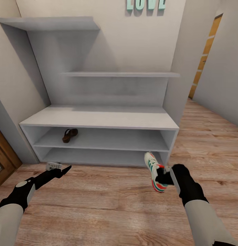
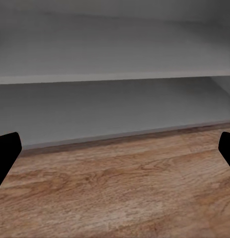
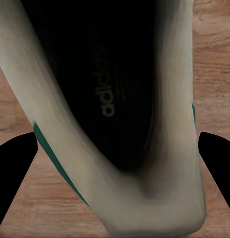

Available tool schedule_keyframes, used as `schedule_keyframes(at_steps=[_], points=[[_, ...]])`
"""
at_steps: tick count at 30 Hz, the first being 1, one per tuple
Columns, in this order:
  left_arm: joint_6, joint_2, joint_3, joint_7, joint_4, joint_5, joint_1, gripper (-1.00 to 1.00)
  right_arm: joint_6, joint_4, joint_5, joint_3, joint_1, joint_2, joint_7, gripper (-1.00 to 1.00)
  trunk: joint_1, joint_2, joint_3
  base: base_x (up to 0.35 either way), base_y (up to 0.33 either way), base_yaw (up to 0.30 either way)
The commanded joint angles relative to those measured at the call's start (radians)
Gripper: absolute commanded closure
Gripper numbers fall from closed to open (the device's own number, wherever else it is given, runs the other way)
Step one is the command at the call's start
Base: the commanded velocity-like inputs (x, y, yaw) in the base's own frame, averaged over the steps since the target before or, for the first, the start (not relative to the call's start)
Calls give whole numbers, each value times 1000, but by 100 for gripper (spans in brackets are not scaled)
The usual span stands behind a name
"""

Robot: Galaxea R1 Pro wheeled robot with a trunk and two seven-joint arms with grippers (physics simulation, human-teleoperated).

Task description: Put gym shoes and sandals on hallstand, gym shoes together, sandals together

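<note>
Holding a gym shoe (image 1: 155,172) above the corridor floor (image 1: 108,201), the right gripper (image 1: 164,177) has its jaws pinched on the heel collar, and the shoe hangs tilted, toe up toward the hallstand (image 1: 98,120). In the right wrist view the shoe's dark insole (image 3: 107,89) sits between the fingertips (image 3: 13,163), which look set wide around the collar — a shallow-looking hold, so a quick swing could let the shoe twist or slip out. One sandal (image 1: 69,135) lies in the upper shelf slot toward its left end. The left gripper (image 1: 63,169) hovers low just in front of the rack's base, jaws spread and empty. Judging from here, the risks are clipping the bench edge with the raised toe, or parking the shoe beside the sandal — that would take the space its mate needs.
</note>
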Motion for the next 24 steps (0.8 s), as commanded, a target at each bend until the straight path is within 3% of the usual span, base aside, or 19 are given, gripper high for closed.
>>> schedule_keyframes(at_steps=[1, 5, 17, 20, 24], points=[[-8, -1, 7, -5, 0, -11, -1, -100, 3, 6, 11, -2, -9, 0, 10, 100, 0, 0, -1, 0, 0, 0], [-8, -1, 7, -5, 0, -11, -1, -100, 2, 24, 12, -1, -36, 0, 9, 100, 0, 0, -1, 0, 0, 0], [-8, -2, 6, -5, 0, -11, -1, -100, -24, 30, 14, -1, -43, 2, 8, 100, 0, 0, -1, 0, 0, 0], [-8, -2, 6, -5, 0, -11, -1, -100, -71, 31, 15, 1, -43, 2, 8, 100, 0, 0, -1, 0, 0, 0], [-7, -2, 6, -5, 0, -11, -1, -100, -187, 32, 16, 2, -43, 3, 8, 100, 0, 0, -1, 0, 0, 0]])
